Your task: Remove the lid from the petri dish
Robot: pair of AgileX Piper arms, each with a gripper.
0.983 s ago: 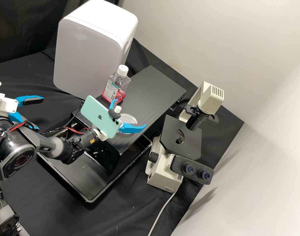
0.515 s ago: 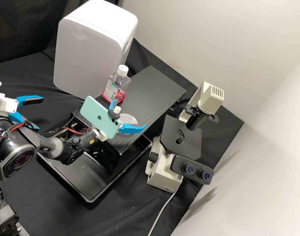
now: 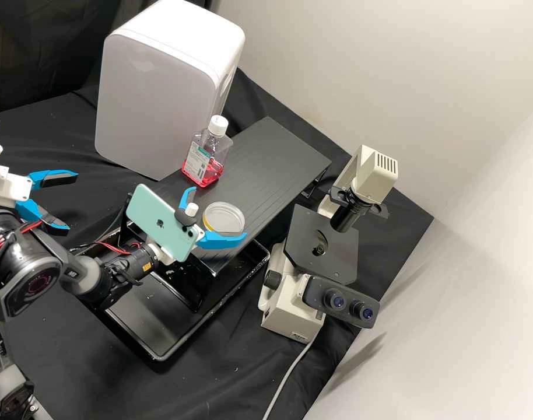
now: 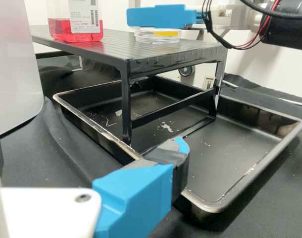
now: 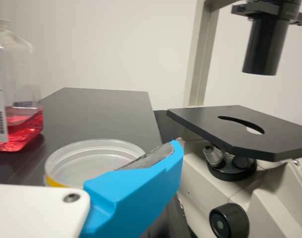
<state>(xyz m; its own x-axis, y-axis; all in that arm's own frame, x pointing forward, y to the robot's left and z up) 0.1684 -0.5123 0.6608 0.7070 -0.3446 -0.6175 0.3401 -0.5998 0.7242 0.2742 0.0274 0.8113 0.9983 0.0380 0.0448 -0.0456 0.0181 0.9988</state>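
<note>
Right gripper spread wide at the petri dish; left gripper parked apart.

The dish is set on the raised black shelf, at 5 o'clock from the culture flask, with its lid apparently not yet lifted. The right gripper's blue fingers are held far apart near lid height, at roughly 10 and 6 o'clock of the dish, seemingly so the lid can be pinched across. The left gripper, likewise spread wide, is kept well off at 9 o'clock, out of the way.

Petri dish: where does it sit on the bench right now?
High view: the clear round petri dish rests on the black ribbed shelf, at its near end, in front of the red-liquid flask, left of the white microscope.
</note>
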